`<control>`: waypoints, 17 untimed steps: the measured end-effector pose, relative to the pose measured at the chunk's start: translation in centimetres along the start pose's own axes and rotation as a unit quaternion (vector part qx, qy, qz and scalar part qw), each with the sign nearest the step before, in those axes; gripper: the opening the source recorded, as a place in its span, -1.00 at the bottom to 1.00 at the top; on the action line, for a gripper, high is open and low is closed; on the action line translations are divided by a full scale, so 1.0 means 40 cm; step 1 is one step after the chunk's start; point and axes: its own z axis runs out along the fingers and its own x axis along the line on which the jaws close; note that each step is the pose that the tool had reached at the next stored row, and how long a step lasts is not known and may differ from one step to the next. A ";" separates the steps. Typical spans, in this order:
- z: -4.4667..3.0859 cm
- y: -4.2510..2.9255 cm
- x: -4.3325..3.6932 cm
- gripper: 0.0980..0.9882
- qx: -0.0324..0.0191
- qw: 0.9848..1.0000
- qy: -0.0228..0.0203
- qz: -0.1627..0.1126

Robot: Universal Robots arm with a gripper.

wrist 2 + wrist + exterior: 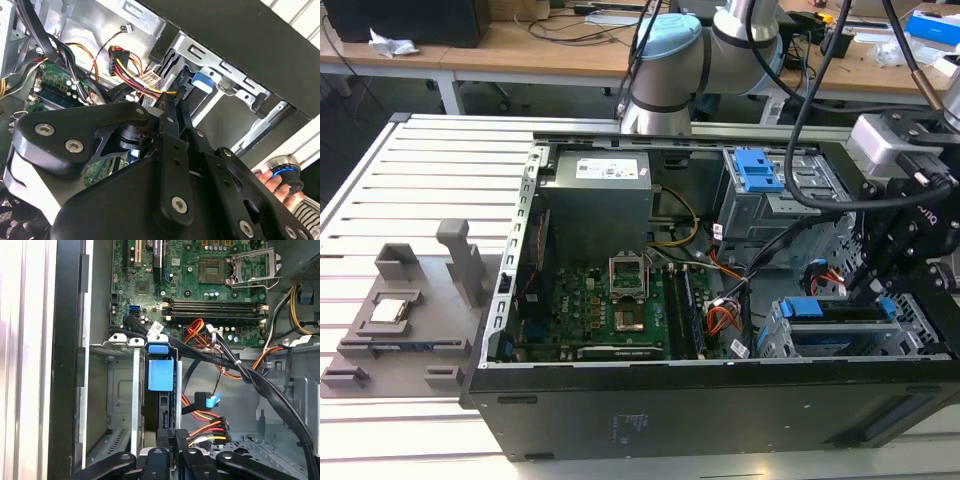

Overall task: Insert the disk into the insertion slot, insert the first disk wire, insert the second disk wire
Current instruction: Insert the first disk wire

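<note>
Disk (161, 375) seated in insertion slot (120, 390) | gripper (175, 437) pinched shut on coloured disk wire (210, 429) beside it

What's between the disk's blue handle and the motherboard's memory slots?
In the first wrist view, a bundle of black cables and red wires crosses between disk and memory slots.

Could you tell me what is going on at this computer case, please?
The robot arm's gripper is down inside the open computer case, at the insertion slot. The disk already sits in that slot, its blue carrier showing. The gripper appears shut on a disk wire of red, yellow and black strands.
</note>
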 end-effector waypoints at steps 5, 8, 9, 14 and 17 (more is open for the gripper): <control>0.001 0.000 0.005 -0.84 0.000 1.000 -0.001 0.008; 0.002 0.000 0.005 -0.84 0.000 1.000 -0.001 0.009; 0.003 0.000 0.005 -0.84 0.000 1.000 -0.001 0.009; 0.008 0.000 0.005 -0.84 0.000 1.000 -0.001 0.010; 0.016 0.001 0.005 -0.84 0.000 1.000 -0.001 0.010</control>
